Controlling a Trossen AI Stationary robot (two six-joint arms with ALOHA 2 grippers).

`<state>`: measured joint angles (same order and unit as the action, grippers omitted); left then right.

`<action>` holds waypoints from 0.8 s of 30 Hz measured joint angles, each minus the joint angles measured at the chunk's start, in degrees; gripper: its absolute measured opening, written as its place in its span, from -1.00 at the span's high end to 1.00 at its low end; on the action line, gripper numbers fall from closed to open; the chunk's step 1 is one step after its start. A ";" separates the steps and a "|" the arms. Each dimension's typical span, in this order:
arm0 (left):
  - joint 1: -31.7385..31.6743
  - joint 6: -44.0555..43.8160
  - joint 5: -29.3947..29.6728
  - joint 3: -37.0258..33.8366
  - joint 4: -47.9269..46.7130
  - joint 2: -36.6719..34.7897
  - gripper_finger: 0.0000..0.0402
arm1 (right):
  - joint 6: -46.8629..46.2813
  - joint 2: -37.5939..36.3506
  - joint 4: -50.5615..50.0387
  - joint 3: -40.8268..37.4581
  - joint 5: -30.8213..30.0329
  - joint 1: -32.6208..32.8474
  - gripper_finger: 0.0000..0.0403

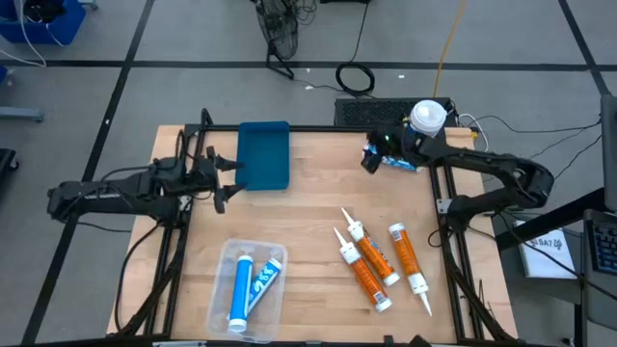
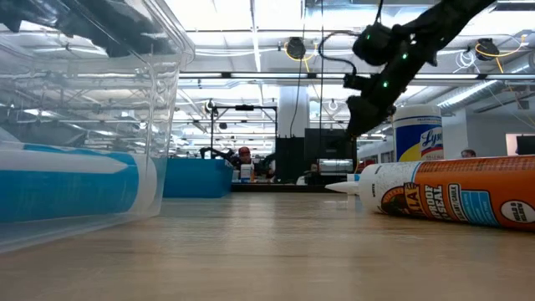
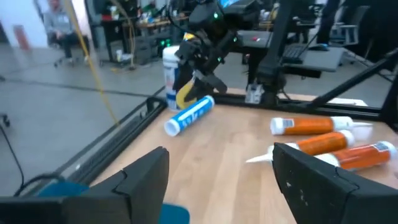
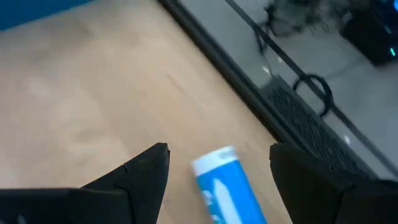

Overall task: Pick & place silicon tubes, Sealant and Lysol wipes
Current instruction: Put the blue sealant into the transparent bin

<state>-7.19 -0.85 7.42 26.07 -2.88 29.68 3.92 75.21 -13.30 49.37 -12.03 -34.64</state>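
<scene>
Right end effector poised over a fallen blue tube, beside the wipes canister

The blue tube [image 1: 397, 162] lies on its side at the upper right of the counter [image 1: 318, 222] in the high view, touching or just beside the upright wipes canister [image 1: 427, 119]. It is judged light, rigid and smooth, likely to roll, so it is best taken across its middle, squarely to its length. The canister is judged fatter, heavier and slick-labelled, best gripped around its body below the lid. The right end effector [image 4: 217, 163] hangs directly above the tube's end, fingers spread and empty, the tube seen between them. The left end effector [image 1: 229, 179] waits at centre left beside the blue tray [image 1: 263, 154], also spread and empty.
</scene>
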 joint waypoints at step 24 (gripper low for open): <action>-0.56 -2.07 0.04 -1.49 -0.19 1.52 -0.37 | -8.12 12.17 -0.89 0.04 12.46 -4.22 -0.28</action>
<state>-7.75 -2.92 7.46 24.58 -3.07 31.20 -4.20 87.38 -14.19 49.41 0.43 -38.86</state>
